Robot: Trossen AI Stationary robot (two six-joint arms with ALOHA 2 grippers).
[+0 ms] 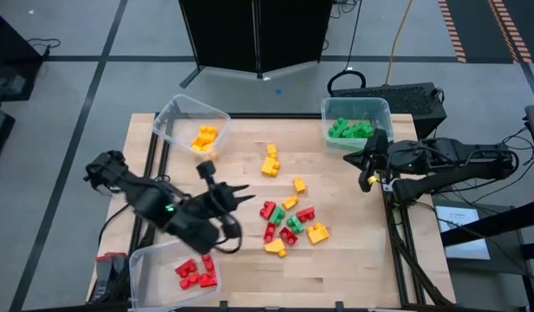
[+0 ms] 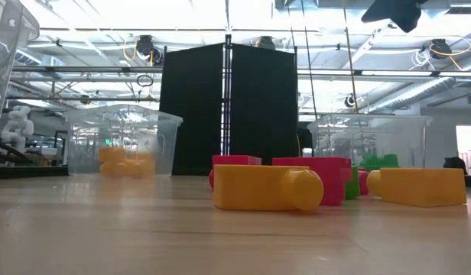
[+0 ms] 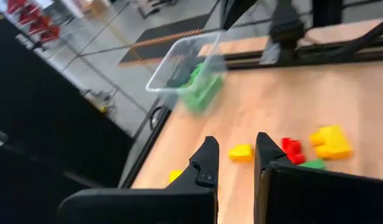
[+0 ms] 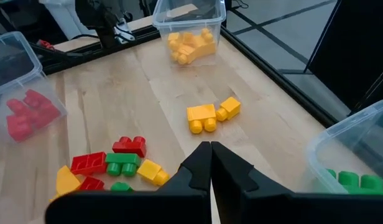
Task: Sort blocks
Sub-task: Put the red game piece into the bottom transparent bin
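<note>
1. Three clear bins stand on the tabletop (image 1: 354,269): the yellow bin (image 1: 174,117) holds yellow blocks (image 1: 204,137), the green bin (image 1: 381,108) green blocks (image 1: 348,129), the red bin (image 1: 150,260) red blocks (image 1: 196,271).
2. Loose blocks (image 1: 289,221) in all three colours lie mid-table, between the bins.
3. The left claw (image 1: 246,192) hovers near them, fingers closed, empty.
4. The right claw (image 1: 365,159) is just beside the green bin, pinched together, empty.

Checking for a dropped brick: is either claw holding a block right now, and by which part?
Nothing is held. The left claw and the right claw are both shut and empty, above the table.
</note>
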